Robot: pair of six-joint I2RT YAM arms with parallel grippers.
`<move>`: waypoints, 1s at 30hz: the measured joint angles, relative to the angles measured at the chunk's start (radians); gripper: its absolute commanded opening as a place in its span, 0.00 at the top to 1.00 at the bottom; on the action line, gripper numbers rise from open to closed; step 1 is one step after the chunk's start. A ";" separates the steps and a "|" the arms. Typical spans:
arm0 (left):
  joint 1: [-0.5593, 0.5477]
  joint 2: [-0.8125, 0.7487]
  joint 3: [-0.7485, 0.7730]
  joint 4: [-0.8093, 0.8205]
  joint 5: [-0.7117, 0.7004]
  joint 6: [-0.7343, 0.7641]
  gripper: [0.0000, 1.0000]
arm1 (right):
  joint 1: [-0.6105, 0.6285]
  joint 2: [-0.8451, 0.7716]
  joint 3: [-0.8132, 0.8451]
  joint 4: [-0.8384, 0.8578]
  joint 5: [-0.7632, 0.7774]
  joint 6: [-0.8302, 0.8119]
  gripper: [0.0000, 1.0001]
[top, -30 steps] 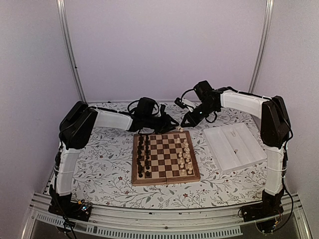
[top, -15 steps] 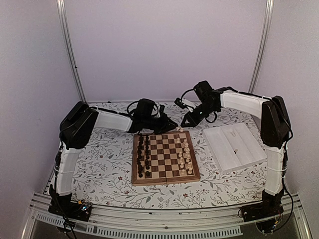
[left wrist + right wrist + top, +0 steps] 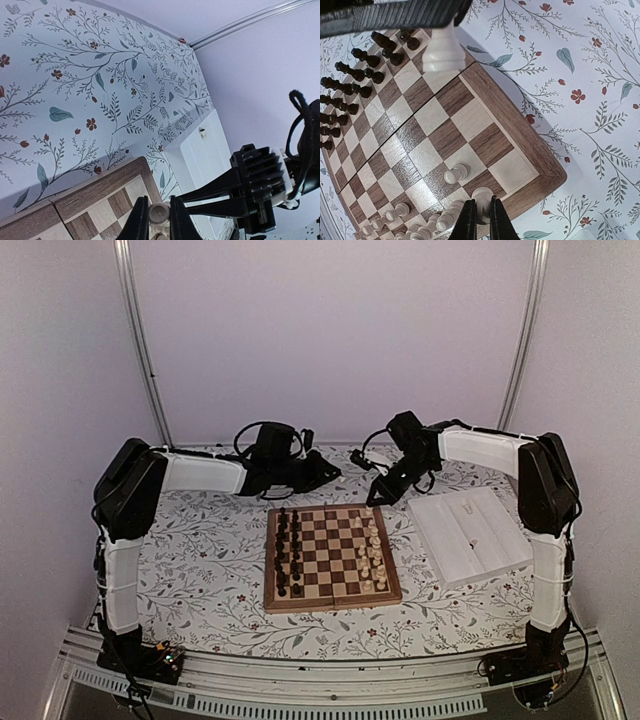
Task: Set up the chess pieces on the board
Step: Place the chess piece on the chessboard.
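Observation:
The board point(image 3: 333, 604) lies mid-table, with dark pieces point(image 3: 288, 550) along its left side and the pale chess pieces point(image 3: 372, 555) along its right. My left gripper point(image 3: 328, 472) hovers behind the far edge, shut on a pale piece point(image 3: 160, 212). From the right wrist that piece point(image 3: 442, 50) hangs over the far squares. My right gripper point(image 3: 482, 222) is shut on another pale piece point(image 3: 483, 196) at the far right corner of the board point(image 3: 520, 135). A lone pale pawn point(image 3: 455, 173) stands one square in. Whether the right gripper's piece rests on its square is hidden.
A white ridged tray point(image 3: 470, 535) lies right of the board, with one small pale item point(image 3: 202, 132) in it. Only the right gripper is at the board's far right corner; the left is apart from it, behind the far edge. A flowered cloth point(image 3: 210, 570) covers the table.
The left gripper closed on a pale piece and drew back and left from the board's far edge. The right gripper stayed shut and shifted slightly toward the board corner.

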 measured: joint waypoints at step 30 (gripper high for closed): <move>0.002 -0.001 -0.002 -0.015 -0.041 0.068 1.00 | 0.026 0.055 0.001 -0.039 -0.003 -0.022 0.66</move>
